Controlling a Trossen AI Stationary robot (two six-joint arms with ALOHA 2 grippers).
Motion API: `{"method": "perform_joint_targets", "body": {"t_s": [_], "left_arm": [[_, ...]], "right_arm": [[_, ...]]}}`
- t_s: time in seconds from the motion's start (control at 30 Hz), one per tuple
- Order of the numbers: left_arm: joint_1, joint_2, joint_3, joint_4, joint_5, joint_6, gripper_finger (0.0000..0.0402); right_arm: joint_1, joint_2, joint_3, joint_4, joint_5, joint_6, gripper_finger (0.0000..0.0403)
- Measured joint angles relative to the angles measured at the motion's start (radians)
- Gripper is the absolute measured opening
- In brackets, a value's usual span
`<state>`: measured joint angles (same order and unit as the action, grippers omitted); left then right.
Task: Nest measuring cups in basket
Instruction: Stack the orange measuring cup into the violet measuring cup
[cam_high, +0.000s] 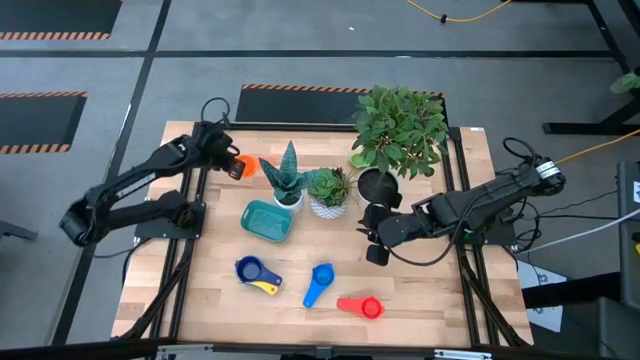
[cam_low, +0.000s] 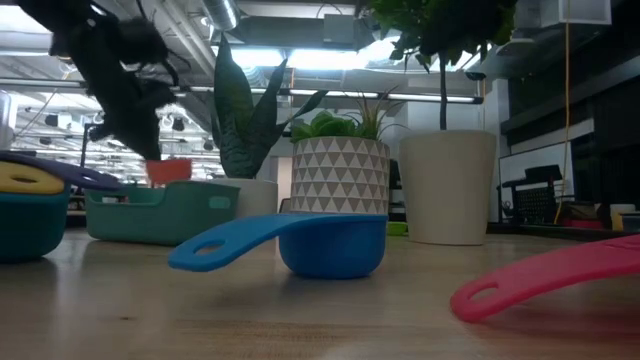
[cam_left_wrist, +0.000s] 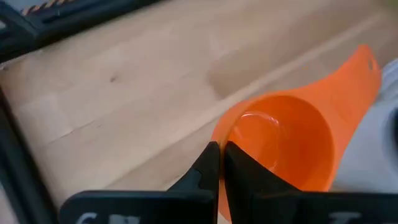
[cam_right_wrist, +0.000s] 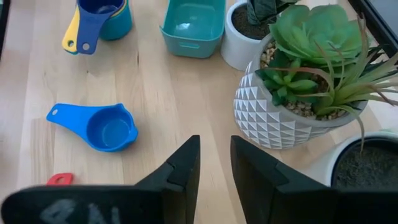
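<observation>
Left pincer (cam_high: 232, 163) clenched on orange cup (cam_high: 241, 166) rim, handle pointing away; basket (cam_high: 267, 220) lay nearer counter middle. Right pincer (cam_high: 371, 232) released, idle.

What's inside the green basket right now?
The basket looks empty: the right wrist view shows only its bare teal floor. From the low view, its front wall hides the inside, and the orange cup shows just above its rim.
</observation>
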<state>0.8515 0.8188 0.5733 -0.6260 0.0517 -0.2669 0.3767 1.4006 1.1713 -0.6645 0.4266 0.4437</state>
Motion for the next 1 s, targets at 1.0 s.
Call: {"method": "perform_joint_targets", "body": {"t_s": [1.0], "left_arm": [[-0.27, -0.56, 0.0, -0.046, 0.343, -0.386, 0.0]], "right_arm": [[0.0, 0.002, 0.0, 0.002, -0.001, 0.001, 0.0094]]}}
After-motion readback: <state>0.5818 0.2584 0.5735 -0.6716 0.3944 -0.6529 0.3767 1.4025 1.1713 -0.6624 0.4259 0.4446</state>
